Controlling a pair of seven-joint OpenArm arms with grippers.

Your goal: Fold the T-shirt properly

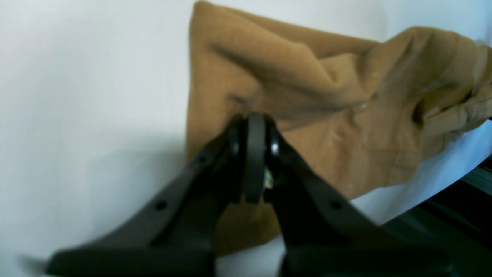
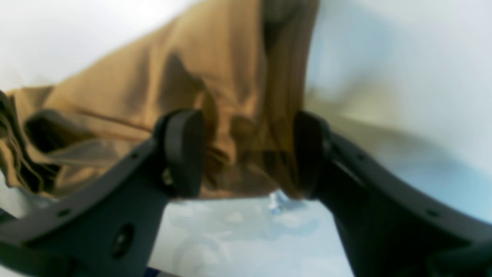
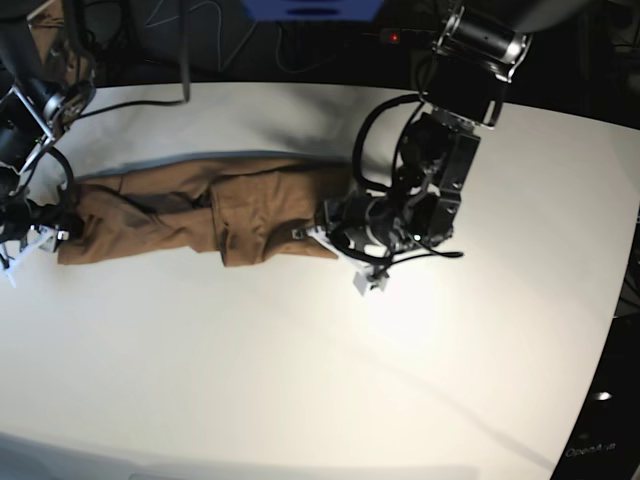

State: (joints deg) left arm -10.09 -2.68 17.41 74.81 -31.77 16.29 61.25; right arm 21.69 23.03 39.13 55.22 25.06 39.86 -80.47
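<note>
Lengthwise, the T-shirt [image 3: 200,215] lies as a long narrow band on the white table [image 3: 400,380], its long axis running straight from one gripper to the other. The left gripper [image 1: 253,154] has its jaws pressed together at one end, though whether cloth is pinched between them I cannot tell. The right gripper [image 2: 248,154] stands with jaws apart around the bunched cloth at the other end, so both arms sit about equally near for a lengthwise fold.

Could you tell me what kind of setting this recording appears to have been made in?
Probably a robotics lab bench rather than a home. A plain white table bears only the tan-brown short-sleeved T-shirt, worked by two black arms, the left gripper and right gripper, with loose dark cables trailing behind.
</note>
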